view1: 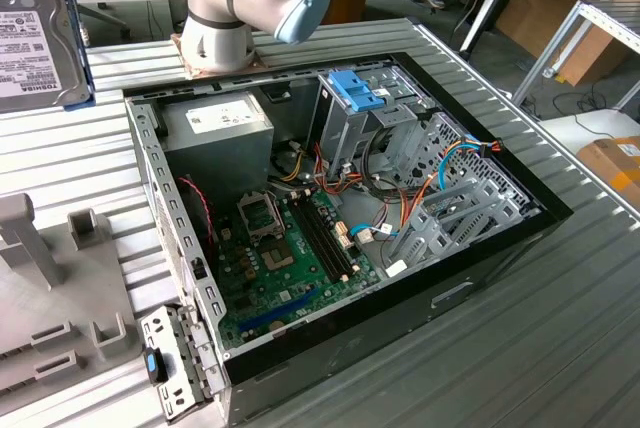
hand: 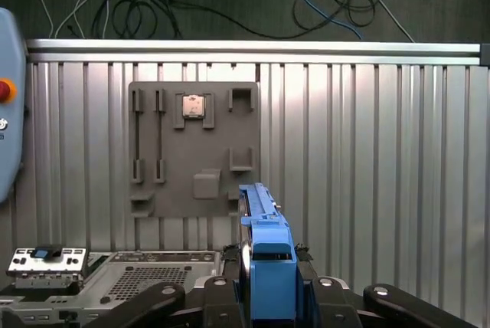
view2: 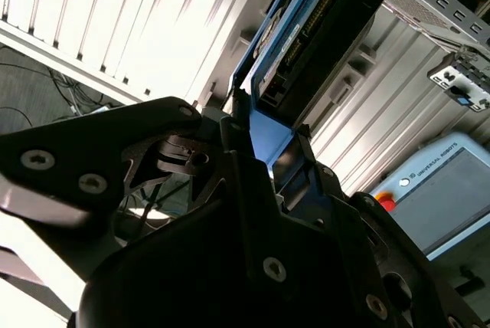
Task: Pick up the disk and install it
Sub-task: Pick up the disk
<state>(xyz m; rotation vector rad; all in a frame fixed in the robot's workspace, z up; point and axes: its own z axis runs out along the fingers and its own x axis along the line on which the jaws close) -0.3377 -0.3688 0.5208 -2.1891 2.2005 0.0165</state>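
The disk (view1: 30,38) hangs in the air at the exterior view's upper left, above the table beside the open computer case. Its grey metal face, white label and blue edge rail show there. In both wrist views my gripper (hand: 268,270) is shut on the disk (hand: 264,228), with its black fingers (hand: 314,286) clamped on either side of the blue carrier rail. The second wrist view has the disk (view2: 306,44) rising out of the gripper (view2: 268,152), connector edge showing. The disk stands edge-on over the ribbed table, apart from the case.
The open computer case (view1: 480,258) lies on the ribbed metal table (view1: 560,348). Inside are an upright drive cage with a blue latch (view1: 355,88), a grey power-supply box (view1: 215,123) and the motherboard (view1: 290,248). A grey fixture plate (hand: 191,148) and a teach pendant (view2: 444,190) sit beside it.
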